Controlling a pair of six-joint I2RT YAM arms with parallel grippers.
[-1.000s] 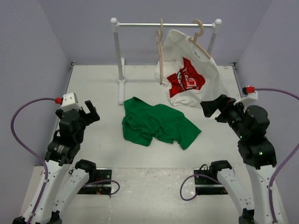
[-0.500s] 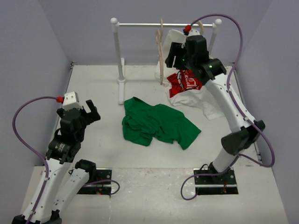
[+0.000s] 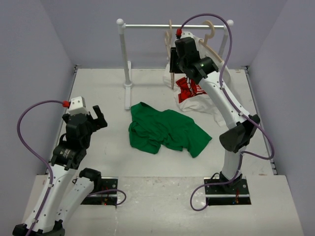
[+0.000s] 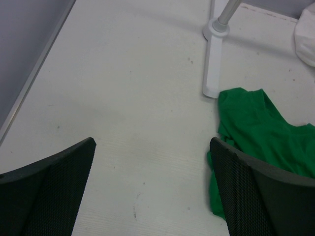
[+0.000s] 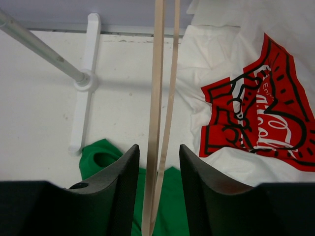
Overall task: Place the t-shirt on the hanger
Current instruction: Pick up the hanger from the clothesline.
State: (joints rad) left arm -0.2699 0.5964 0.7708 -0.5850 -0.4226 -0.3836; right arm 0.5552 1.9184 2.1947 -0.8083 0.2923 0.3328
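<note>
Near the top centre of the overhead view, the right gripper (image 5: pixel 159 155) straddled the hanger (image 5: pixel 157 73) on the rail (image 3: pixel 147 25), its jaws narrowed but not yet pinching, probably to lift it off. Mid-frame, the t-shirt (image 3: pixel 165 130) lay crumpled on the white table (image 3: pixel 98 93); at left, the left gripper (image 4: pixel 151 142) hung wide open. Lilac walls (image 3: pixel 54 44) enclosed it all.

The white table (image 3: pixel 98 93) carries a crumpled green t-shirt (image 3: pixel 167 130) near its middle. Just beyond the shirt's far left corner stands the clothes rack's white foot (image 3: pixel 128 96). Far right, a hanging white t-shirt's hem (image 3: pixel 216 109) trails onto the surface.
</note>
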